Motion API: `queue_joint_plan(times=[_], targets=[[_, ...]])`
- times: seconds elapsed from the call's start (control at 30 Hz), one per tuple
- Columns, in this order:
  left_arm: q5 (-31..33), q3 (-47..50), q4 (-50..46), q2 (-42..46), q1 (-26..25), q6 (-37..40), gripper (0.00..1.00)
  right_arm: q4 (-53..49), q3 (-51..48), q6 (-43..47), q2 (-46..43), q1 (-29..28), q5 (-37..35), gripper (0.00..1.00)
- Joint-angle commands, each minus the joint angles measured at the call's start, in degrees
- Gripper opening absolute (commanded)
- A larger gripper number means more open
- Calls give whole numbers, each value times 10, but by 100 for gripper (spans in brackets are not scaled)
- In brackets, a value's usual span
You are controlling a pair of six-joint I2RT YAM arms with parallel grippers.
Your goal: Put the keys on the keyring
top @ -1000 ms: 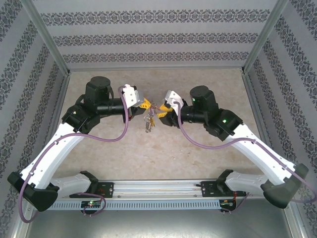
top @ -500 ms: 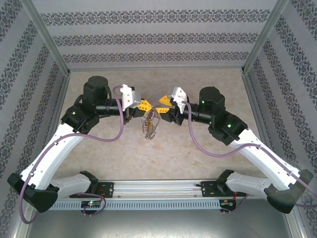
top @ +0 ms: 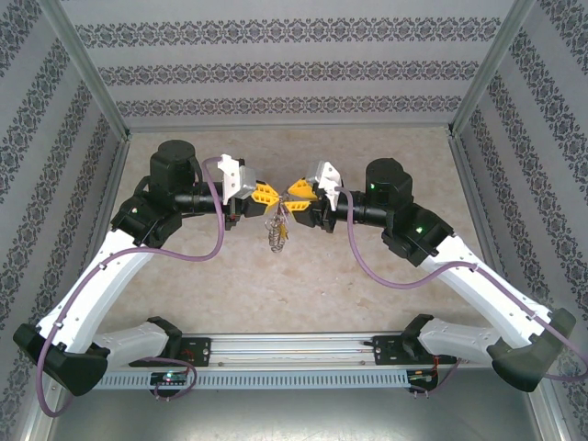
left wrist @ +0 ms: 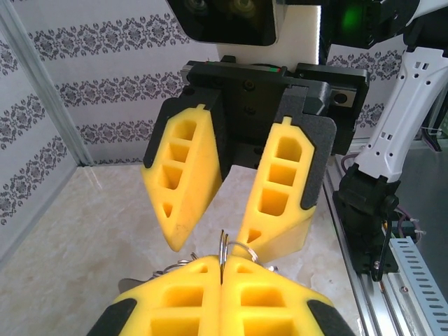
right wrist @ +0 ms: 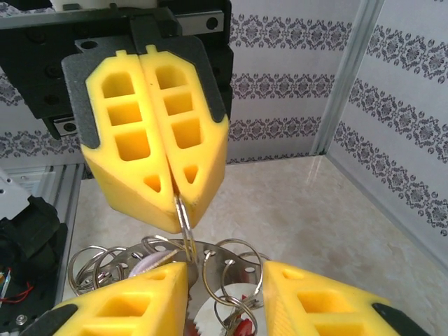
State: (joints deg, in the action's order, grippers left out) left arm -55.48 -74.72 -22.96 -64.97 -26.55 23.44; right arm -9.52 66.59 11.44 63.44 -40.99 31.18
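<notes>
Two-arm key-threading set-up, top external and wrist views. In the top external view, the left gripper (top: pixel 273 197) and the right gripper (top: pixel 292 197) are seen tip to tip above the middle of the table (top: pixel 367 294), at 12 o'clock from the arm bases. The keyring (top: pixel 277 228) is seen hanging below them at 6 o'clock, clear of the table surface. In the left wrist view, the yellow fingers (left wrist: pixel 175 301) of the left gripper (left wrist: pixel 220 269) are pressed together and clamped on a thin metal loop of the keyring (left wrist: pixel 222 245), which stands upright out of the seam between them. The right gripper (left wrist: pixel 212 241) is seen opposite at 12 o'clock, its fingers (left wrist: pixel 183 175) spread apart, one on either side of that loop. In the right wrist view, the left gripper (right wrist: pixel 178 203) is shown at 12 o'clock, closed on the wire of the keyring (right wrist: pixel 218 276), while the bundle lies in the gap between the parted fingers (right wrist: pixel 119 304) of the right gripper (right wrist: pixel 224 274). Whether those fingers touch the bundle cannot be told. Within the bundle, a key (right wrist: pixel 149 264) with a pale lilac head is seen at 9 o'clock of the wire, several small split rings (right wrist: pixel 91 262) lie further out at 9 o'clock, and a small red piece (right wrist: pixel 241 327) is seen at 6 o'clock, at the frame edge.
</notes>
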Motion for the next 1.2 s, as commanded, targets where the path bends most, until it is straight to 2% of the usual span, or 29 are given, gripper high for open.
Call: queue_joint_plan(times=[0.0, 0.23, 0.43, 0.77, 0.87, 1.07, 1.17], targets=[[-20, 3, 43, 13, 6, -10, 0, 12, -7, 11, -14, 1, 12, 32], [-20, 4, 45, 13, 6, -12, 0, 14, -15, 13, -39, 12, -10, 30], [-23, 5, 48, 13, 5, -12, 0, 43, -6, -12, -24, 13, 28, 27], [-25, 4, 46, 13, 6, -11, 0, 57, 6, -21, 8, 12, 48, 21], [-24, 4, 45, 13, 6, -11, 0, 56, 6, -20, 13, 11, 50, 17], [-24, 5, 45, 13, 7, -11, 0, 49, 9, -14, 18, 12, 56, 0], [-15, 2, 36, 13, 7, -5, 0, 43, 10, -4, 14, 13, 56, 0]])
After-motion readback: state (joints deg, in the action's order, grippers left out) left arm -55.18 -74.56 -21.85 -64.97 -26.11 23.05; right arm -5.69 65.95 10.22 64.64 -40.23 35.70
